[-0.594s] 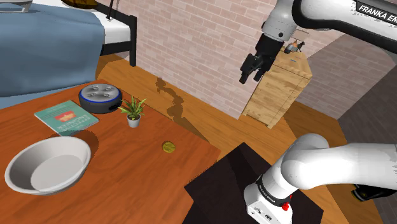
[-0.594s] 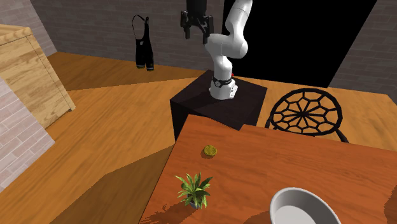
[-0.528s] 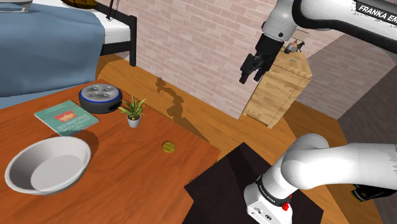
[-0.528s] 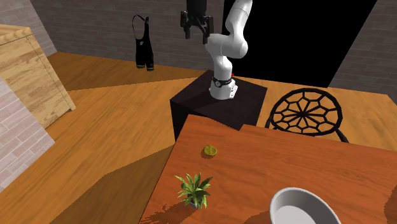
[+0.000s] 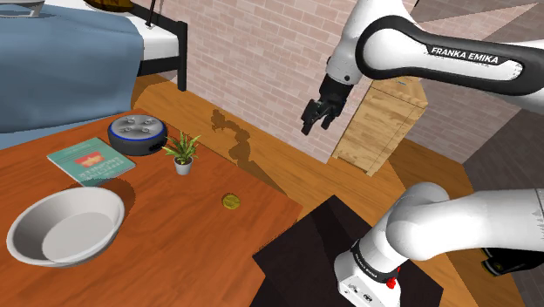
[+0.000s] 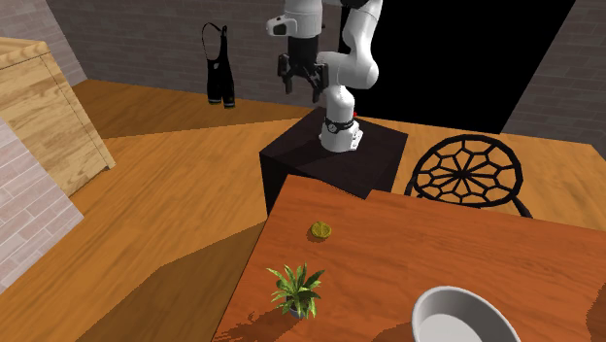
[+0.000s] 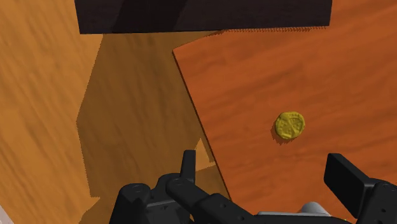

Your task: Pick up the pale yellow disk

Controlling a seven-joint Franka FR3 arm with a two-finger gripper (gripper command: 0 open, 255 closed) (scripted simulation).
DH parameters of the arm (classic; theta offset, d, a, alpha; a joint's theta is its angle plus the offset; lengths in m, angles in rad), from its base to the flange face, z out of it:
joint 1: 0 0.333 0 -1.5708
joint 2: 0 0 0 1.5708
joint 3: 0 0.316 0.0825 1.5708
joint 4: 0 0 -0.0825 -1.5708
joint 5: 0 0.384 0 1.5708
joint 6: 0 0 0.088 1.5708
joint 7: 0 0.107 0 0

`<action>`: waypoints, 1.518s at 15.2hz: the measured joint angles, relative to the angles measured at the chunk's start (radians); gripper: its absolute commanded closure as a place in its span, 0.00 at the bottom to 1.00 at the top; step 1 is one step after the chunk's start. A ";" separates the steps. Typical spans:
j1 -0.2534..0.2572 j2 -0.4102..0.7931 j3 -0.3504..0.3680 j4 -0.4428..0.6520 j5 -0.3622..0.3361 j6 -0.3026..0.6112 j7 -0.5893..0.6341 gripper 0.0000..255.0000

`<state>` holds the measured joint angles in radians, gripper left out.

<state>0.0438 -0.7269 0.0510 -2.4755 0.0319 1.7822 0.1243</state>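
Two black fingers on the gripper [image 7: 264, 164], spread wide with nothing between them, hanging in the air off the table's corner. Right below it the table [image 7: 343, 70] edge cuts across, so one finger sits over the floor [image 7: 44, 95] and the other over the tabletop. The yellow disk [image 7: 289, 125] lies flat just inside that edge, with bare wood all around it. Past the disk, the dark stand [image 7: 191, 16] butts against the table. Farther off are a small plant [image 5: 182, 153] and then a bowl [image 5: 65, 225].

Table [image 7: 331, 70] reddish wood, smooth; disk [image 7: 290, 125] yellow, rough, matt.
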 measured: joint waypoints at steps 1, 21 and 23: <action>0.005 0.025 0.009 -0.008 0.005 0.034 0.004 0.00; 0.068 0.666 0.159 -0.059 -0.032 0.729 0.101 0.00; 0.074 0.746 0.168 -0.037 -0.064 0.785 0.129 0.00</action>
<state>0.1181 0.0193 0.2191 -2.5126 -0.0318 2.5670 0.2529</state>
